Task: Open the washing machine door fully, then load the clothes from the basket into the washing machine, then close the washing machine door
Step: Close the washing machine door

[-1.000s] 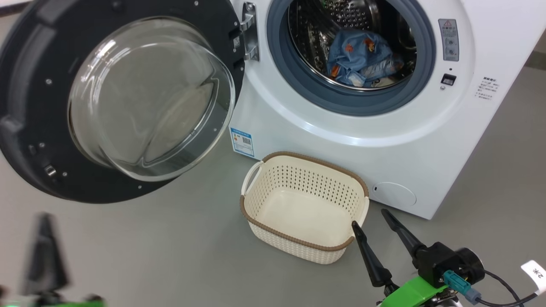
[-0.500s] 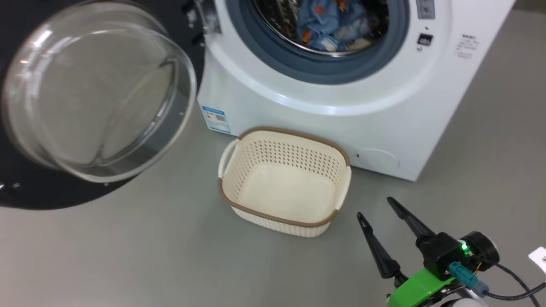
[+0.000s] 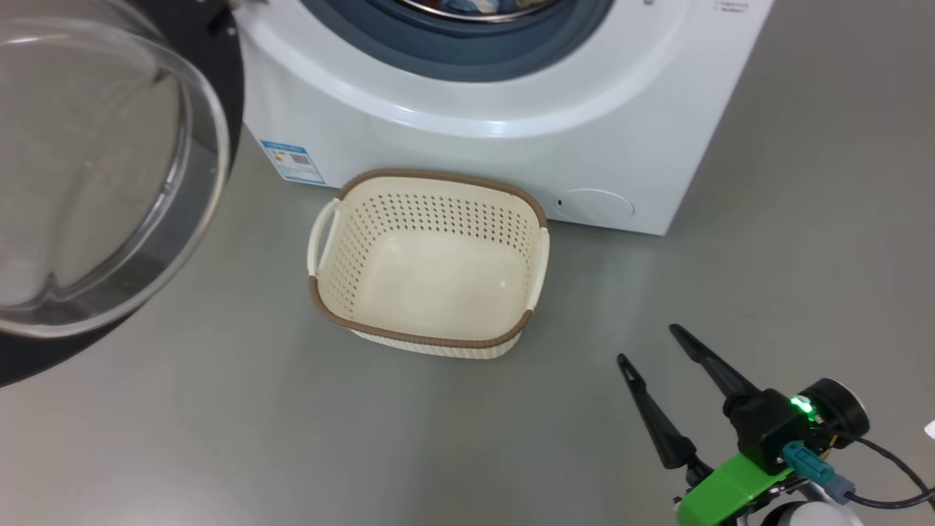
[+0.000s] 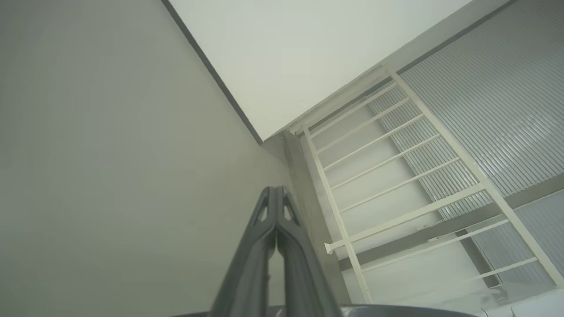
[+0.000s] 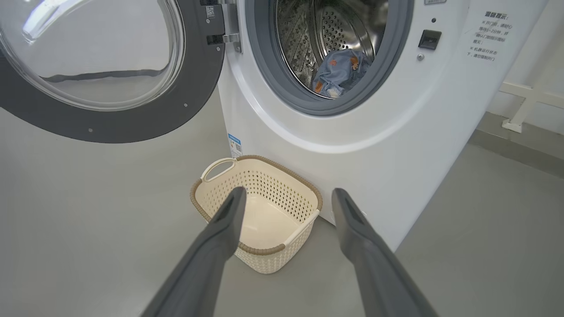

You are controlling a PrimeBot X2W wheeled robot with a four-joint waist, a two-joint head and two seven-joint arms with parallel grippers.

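Observation:
The white washing machine (image 3: 467, 109) (image 5: 396, 132) stands with its door (image 3: 88, 175) (image 5: 101, 70) swung wide to the left, its glass bowl facing out. Light blue clothes (image 5: 337, 70) with orange prints lie in the steel drum. The cream basket (image 3: 431, 267) (image 5: 257, 211) sits on the floor before the machine with nothing in it. My right gripper (image 3: 650, 343) (image 5: 286, 198) hovers open, low at the right of the basket, holding nothing. My left gripper (image 4: 276, 190) is shut on nothing and points at a wall and a white railing.
Grey floor (image 3: 219, 438) spreads around the basket. A blue label sticker (image 3: 292, 162) and a round cap (image 3: 593, 204) mark the machine's lower front. A white rail frame (image 4: 396, 176) stands by a ribbed wall, and a white post foot (image 5: 520, 119) stands right of the machine.
The head view has tilted down and swung, so the machine, door and basket slide up and left in the picture. The right gripper stays open; the left gripper has left the head view.

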